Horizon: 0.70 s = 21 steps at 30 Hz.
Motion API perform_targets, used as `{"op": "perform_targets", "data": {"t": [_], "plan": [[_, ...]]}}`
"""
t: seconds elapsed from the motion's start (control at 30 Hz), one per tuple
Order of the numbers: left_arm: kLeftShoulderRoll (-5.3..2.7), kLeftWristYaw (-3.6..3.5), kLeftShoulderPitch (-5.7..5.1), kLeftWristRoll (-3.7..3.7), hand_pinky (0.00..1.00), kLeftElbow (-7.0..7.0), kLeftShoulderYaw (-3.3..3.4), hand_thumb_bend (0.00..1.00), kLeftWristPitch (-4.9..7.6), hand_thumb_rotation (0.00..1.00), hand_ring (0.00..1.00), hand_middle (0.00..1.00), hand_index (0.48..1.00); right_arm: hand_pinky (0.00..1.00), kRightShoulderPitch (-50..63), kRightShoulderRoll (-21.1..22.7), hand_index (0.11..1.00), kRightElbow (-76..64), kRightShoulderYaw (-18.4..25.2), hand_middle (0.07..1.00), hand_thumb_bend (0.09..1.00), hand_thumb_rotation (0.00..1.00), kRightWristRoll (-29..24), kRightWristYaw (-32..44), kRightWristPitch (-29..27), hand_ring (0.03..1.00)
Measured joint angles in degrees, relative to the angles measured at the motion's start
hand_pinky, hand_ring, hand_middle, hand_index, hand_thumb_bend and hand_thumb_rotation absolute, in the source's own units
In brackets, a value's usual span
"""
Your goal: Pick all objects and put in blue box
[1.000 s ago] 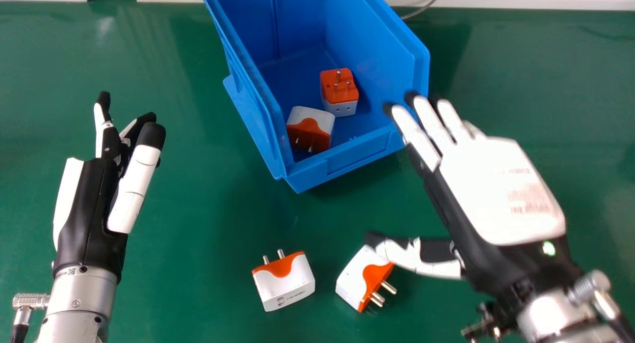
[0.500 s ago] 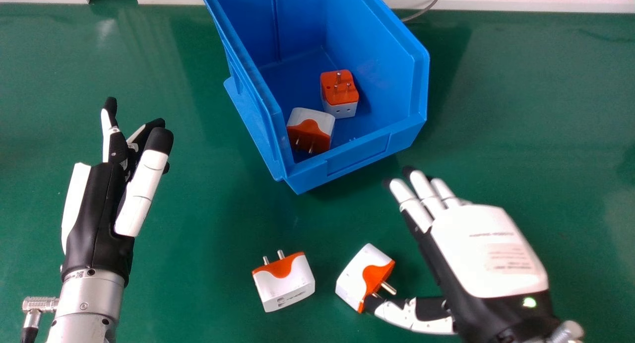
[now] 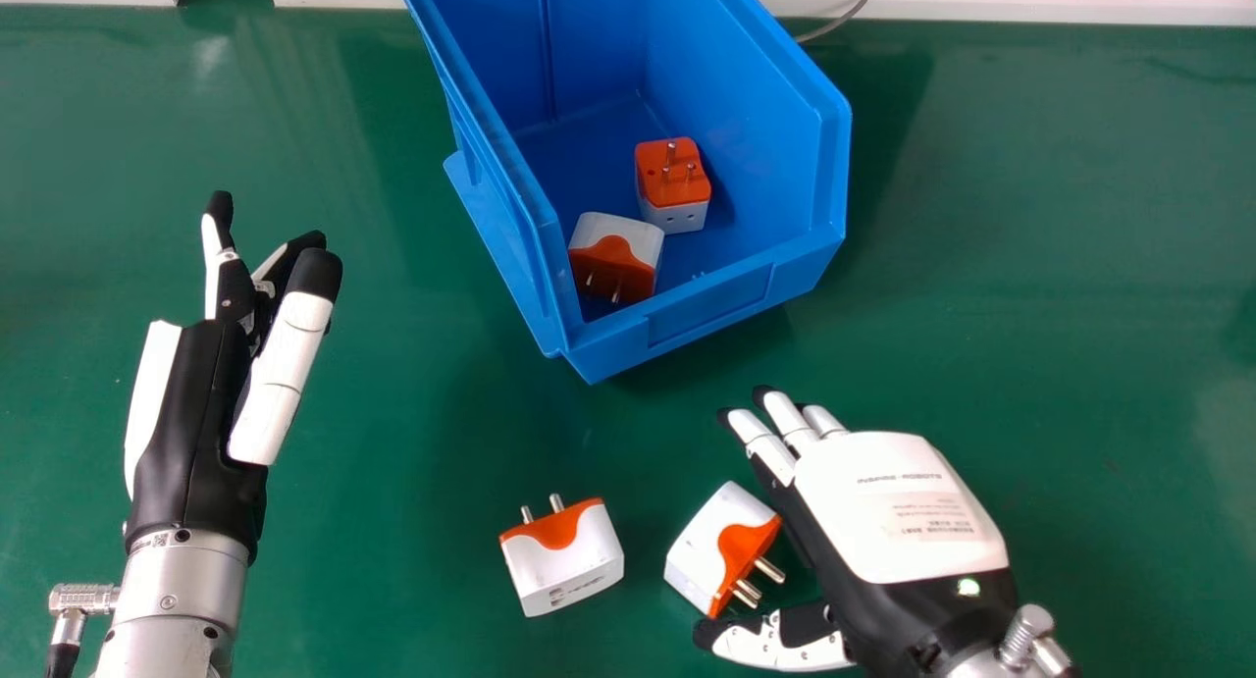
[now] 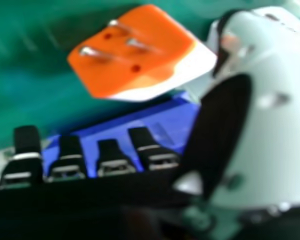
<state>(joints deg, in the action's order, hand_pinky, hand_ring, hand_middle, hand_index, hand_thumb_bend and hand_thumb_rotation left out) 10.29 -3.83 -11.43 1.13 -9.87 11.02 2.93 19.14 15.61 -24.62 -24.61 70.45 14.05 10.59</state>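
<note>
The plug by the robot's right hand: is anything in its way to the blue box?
The right hand partly is: its fingertips are between the plug and the box. No other object stands there.

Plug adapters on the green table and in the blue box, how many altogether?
4: two inside the blue box, one beside the right hand, one left of that on the table.

From my station the head view looks bright and fairly evenly lit. I see a pale patch of glare on the table, toward its far left, and soft shadows beside the box. My right hand view is blurred, the plug included, with glints on its pins.
</note>
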Motion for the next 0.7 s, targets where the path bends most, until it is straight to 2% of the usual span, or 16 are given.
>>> {"op": "perform_targets", "data": {"t": [0.23,0.4,0.6,0.7], "plan": [[0.04,0.00,-0.03,0.02,0.82,-0.29,0.06,0.85,-0.14,0.93,0.92,0.90,0.916,0.86,-1.7,-0.8,0.937,2.1,-0.6,0.981,0.434,0.48,0.0,0.4,0.7,0.950],[0.17,0.01,-0.03,0.05,0.82,-0.55,0.14,0.85,-0.89,0.93,0.92,0.90,0.916,0.86,-2.6,-1.0,0.937,4.0,-1.1,0.978,0.428,0.49,0.0,-0.1,1.1,0.947],[0.21,0.01,-0.10,0.05,0.81,-1.82,0.34,0.88,-1.63,0.93,0.92,0.90,0.917,0.87,-2.9,-0.2,0.939,5.9,-2.2,0.977,0.414,0.51,0.1,-1.0,1.1,0.948],[0.21,0.01,-0.11,0.03,0.81,-2.03,0.51,0.88,-1.89,0.93,0.92,0.90,0.917,0.87,-3.3,0.4,0.939,6.6,-2.5,0.977,0.413,0.51,0.3,-1.4,1.1,0.949]]}}
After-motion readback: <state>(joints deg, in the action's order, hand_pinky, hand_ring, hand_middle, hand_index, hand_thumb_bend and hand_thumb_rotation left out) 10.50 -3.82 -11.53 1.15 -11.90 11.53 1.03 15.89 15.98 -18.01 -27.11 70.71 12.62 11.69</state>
